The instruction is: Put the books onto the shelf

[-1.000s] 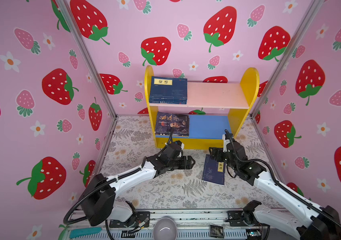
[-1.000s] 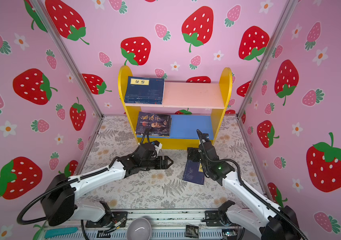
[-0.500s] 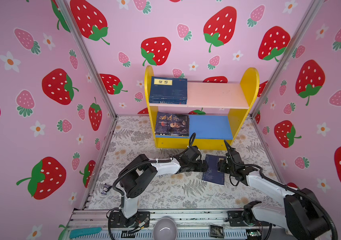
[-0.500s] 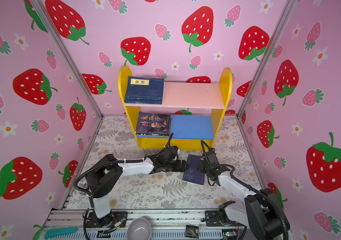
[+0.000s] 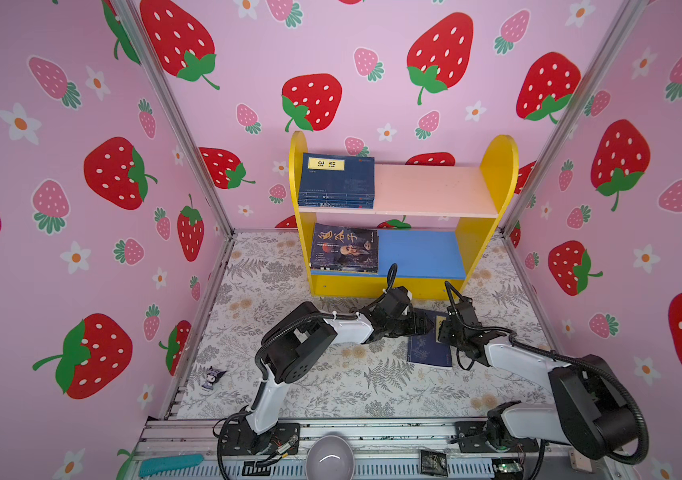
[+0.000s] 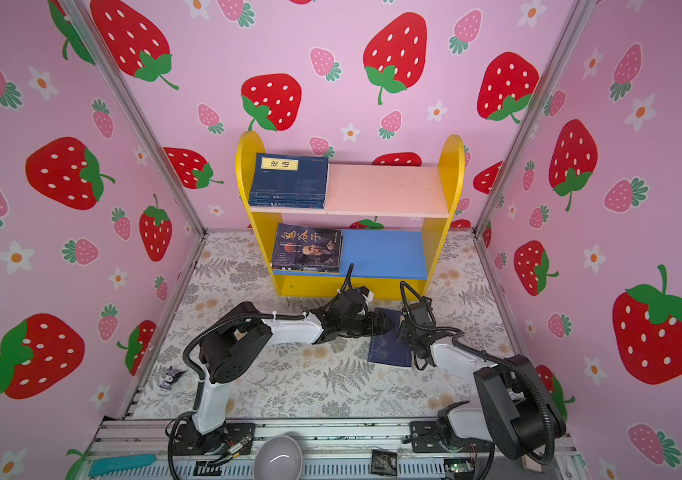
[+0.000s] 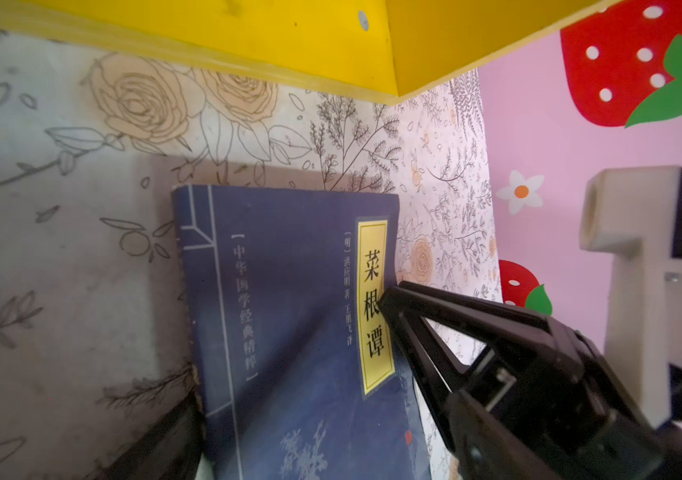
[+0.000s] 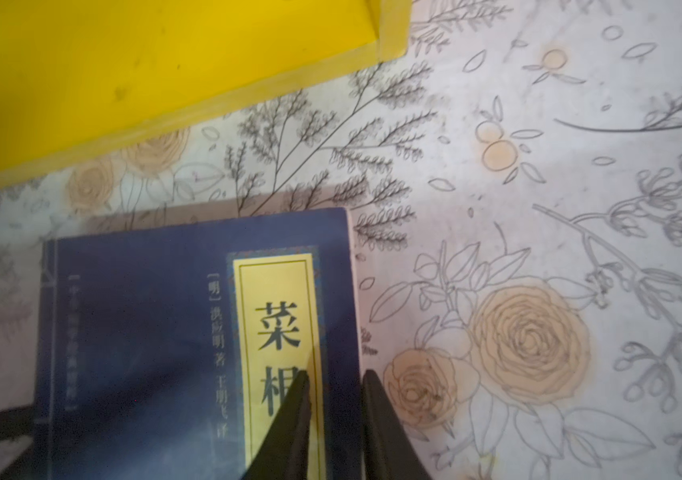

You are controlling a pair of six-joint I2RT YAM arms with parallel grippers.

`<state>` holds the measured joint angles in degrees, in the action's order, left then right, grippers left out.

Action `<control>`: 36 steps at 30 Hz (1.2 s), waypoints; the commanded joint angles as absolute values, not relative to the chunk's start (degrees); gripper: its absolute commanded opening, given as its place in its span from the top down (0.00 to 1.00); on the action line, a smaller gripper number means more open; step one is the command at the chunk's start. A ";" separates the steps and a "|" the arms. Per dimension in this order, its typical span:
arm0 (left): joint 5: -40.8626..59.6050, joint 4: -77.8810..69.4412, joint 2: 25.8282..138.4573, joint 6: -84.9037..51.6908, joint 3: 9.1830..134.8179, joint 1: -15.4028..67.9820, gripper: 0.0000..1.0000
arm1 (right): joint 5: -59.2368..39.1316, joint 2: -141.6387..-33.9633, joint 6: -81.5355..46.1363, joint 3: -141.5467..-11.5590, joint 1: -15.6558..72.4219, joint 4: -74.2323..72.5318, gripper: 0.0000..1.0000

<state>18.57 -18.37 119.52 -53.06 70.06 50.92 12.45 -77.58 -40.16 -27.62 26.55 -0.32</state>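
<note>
A navy book with a yellow title label (image 5: pixel 430 353) (image 6: pixel 389 350) (image 7: pixel 289 316) (image 8: pixel 144 332) lies on the floral floor in front of the shelf (image 5: pixel 493 178) (image 6: pixel 449 166). My right gripper (image 8: pixel 335 376) (image 5: pixel 442 330) is shut on its long edge beside the label, with one finger on the cover. My left gripper (image 5: pixel 420 324) (image 7: pixel 310 436) is open, low at the book's opposite side, with the cover between its fingers. A stack of navy books (image 5: pixel 337 183) lies on the pink upper board. A dark portrait book (image 5: pixel 345 249) lies on the blue lower board.
The right halves of both shelf boards (image 5: pixel 430 191) are bare. A small toy figure (image 5: pixel 211 376) lies at the floor's left edge. On the front rail sit a grey bowl (image 5: pixel 329 459), a teal tool (image 5: pixel 171 464) and a black packet (image 5: pixel 435 461). Strawberry walls enclose three sides.
Both arms have come down low to the floor book. The left gripper has moved right to the book's side, and the right gripper's fingers have closed on the book's edge.
</note>
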 commanded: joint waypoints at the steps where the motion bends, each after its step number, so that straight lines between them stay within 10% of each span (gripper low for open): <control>1: 26.68 -28.76 122.72 -60.60 68.82 51.16 0.09 | 10.60 -81.84 -40.93 -26.85 28.07 5.69 0.79; 9: 31.59 -57.41 122.08 -74.88 64.44 48.41 0.16 | 1.41 -82.93 -40.69 -25.64 28.33 -0.54 0.79; 17: 28.35 -39.09 116.61 -66.57 63.66 48.27 0.26 | -2.25 -84.39 -43.57 -24.15 28.56 -7.31 0.82; 32: 17.08 -18.46 107.45 -56.69 61.97 49.33 0.95 | -5.50 -75.80 -43.20 -27.49 28.57 -7.82 0.80; 36: 15.86 -14.36 102.03 -53.66 61.04 49.20 1.00 | -6.38 -68.99 -41.78 -30.44 28.57 -6.78 0.59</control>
